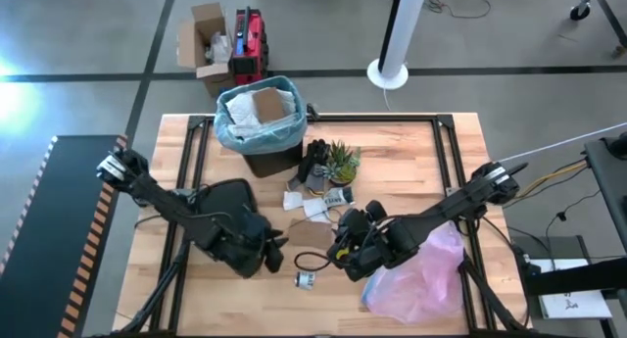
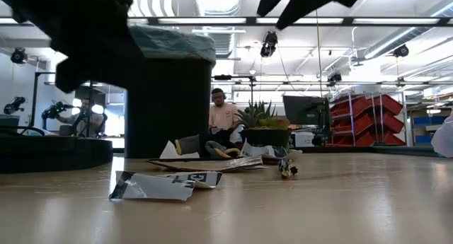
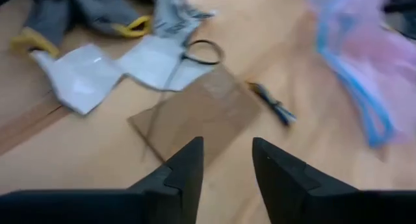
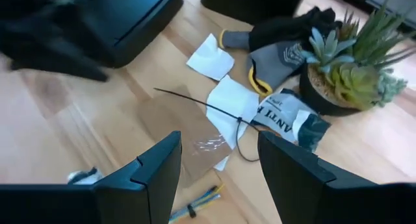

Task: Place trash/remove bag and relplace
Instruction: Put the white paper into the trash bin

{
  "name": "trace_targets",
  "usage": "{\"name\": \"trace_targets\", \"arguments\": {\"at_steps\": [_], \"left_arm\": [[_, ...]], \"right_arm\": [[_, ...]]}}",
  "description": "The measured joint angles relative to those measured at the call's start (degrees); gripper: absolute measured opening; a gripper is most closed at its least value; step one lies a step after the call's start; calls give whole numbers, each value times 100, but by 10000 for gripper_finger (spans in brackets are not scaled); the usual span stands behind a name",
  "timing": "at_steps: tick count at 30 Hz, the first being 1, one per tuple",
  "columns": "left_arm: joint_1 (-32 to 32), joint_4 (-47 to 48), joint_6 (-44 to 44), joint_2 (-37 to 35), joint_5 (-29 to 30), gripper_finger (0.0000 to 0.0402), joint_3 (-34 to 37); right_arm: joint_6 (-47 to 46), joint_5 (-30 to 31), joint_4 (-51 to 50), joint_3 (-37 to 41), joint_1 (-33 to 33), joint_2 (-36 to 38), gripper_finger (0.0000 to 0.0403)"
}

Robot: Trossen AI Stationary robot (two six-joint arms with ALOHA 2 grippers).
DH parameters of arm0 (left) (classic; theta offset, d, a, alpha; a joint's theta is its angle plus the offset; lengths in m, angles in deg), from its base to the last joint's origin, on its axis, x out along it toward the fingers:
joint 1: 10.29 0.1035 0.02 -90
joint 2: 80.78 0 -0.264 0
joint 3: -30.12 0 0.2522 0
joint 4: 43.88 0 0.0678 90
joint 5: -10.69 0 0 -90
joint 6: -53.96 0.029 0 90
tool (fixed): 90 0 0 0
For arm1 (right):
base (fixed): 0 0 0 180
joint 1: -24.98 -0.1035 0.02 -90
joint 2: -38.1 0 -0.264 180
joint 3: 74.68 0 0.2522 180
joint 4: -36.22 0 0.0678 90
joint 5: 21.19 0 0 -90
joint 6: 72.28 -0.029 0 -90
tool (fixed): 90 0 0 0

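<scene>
Left gripper (image 3: 227,162): we hang it spread above the flat brown cardboard scrap (image 3: 205,110), mid-counter.
Right gripper (image 4: 218,156): spread, empty, alongside.
Technique: we should pinch one cardboard edge, avoiding the black zip tie (image 4: 201,107).

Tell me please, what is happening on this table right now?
Two robot arms are clearing litter into a black bin lined with a blue-teal bag, which already holds paper. The left end effector hovers open and empty over a brown paper piece. The right end effector waits open above the same litter, near a potted plant. A pink plastic bag lies beside it.
</scene>
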Motion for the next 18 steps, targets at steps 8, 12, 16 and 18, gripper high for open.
{"name": "trace_targets", "arguments": {"at_steps": [8,12,16,18], "left_arm": [[924,191,-113,249,-159,170,5],[1384,574,-108,299,-308,189,15],[1931,652,-106,314,-768,201,49],[2152,670,-109,320,-790,203,92]], "right_arm": [[535,22,-693,0,-85,732,190],[216,436,-1673,0,-241,1180,190],[-248,837,-2473,0,-410,1540,190],[-310,989,-2609,5,-450,1691,190]]}}
